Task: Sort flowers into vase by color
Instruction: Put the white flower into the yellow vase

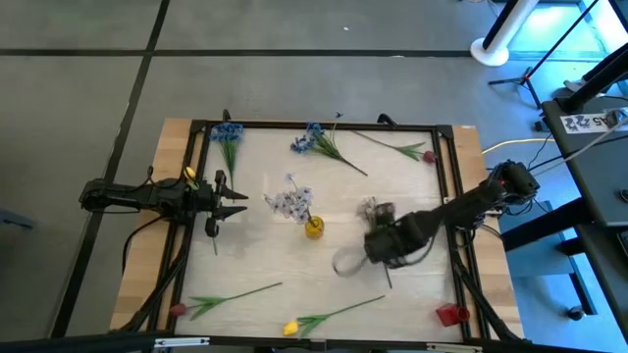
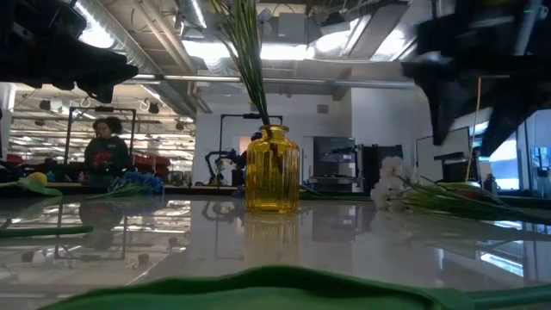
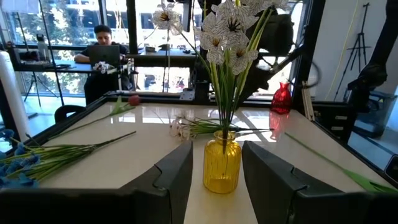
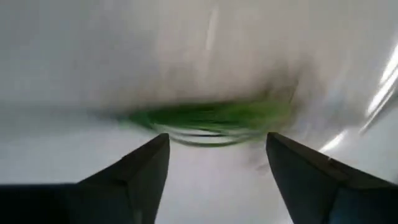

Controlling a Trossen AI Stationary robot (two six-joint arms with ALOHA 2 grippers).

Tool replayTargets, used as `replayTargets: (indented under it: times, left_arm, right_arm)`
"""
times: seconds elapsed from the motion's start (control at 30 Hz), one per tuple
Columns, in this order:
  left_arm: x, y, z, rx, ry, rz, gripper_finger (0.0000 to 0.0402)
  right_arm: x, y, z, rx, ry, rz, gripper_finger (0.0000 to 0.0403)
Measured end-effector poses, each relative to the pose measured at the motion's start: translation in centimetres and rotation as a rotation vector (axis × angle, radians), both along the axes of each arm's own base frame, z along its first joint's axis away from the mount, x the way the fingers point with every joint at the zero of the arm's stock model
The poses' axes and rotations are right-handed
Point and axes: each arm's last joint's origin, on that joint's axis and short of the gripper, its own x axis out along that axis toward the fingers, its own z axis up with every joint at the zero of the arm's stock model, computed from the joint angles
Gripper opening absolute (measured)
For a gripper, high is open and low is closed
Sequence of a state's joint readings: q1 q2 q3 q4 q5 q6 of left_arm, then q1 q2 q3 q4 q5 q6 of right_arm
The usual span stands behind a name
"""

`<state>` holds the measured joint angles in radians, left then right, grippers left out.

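A blurred green stem (image 4: 205,118) was seen just beyond the right gripper (image 4: 214,168), whose fingers were spread apart; the left gripper (image 3: 214,171) was parted too.

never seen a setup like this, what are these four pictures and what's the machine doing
It is one table with two robot arms, filmed four ways: from above, from table height, and from a camera on each wrist. A yellow vase mid-table holds white flowers. More flowers lie around it: blue, yellow, red. A red vase stands in a corner. The left gripper waits open, empty, facing the yellow vase. The right gripper points down, open over a green stem, holding nothing.
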<state>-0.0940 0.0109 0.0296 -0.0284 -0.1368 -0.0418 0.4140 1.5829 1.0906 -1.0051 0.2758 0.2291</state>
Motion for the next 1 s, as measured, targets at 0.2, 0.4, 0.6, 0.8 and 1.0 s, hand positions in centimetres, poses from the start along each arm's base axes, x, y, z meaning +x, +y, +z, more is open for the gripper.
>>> replayTargets:
  times: [0.2, 0.4, 0.6, 0.8, 1.0]
  left_arm:
    - [0.0, 0.0, 0.0, 0.000, 0.000, 0.000, 0.0135]
    - [0.0, 0.0, 0.0, 0.000, 0.000, 0.000, 0.0135]
    - [0.0, 0.0, 0.0, 0.000, 0.000, 0.000, 0.0135]
    - [0.0, 0.0, 0.0, 0.000, 0.000, 0.000, 0.0135]
    - [0.0, 0.0, 0.0, 0.000, 0.000, 0.000, 0.0135]
  right_arm:
    - [-0.3, -2.5, -1.6, 0.179, -0.079, -1.036, 0.0263]
    - [0.4, -3.0, -2.3, 0.317, -0.079, -1.207, 0.0247]
    - [1.0, -4.4, -3.6, 0.418, -0.108, -1.256, 0.0227]
    - [0.7, -5.1, -4.6, 0.422, -0.099, -1.274, 0.0184]
    - [0.8, -5.0, -4.9, 0.446, -0.131, -1.263, 0.0132]
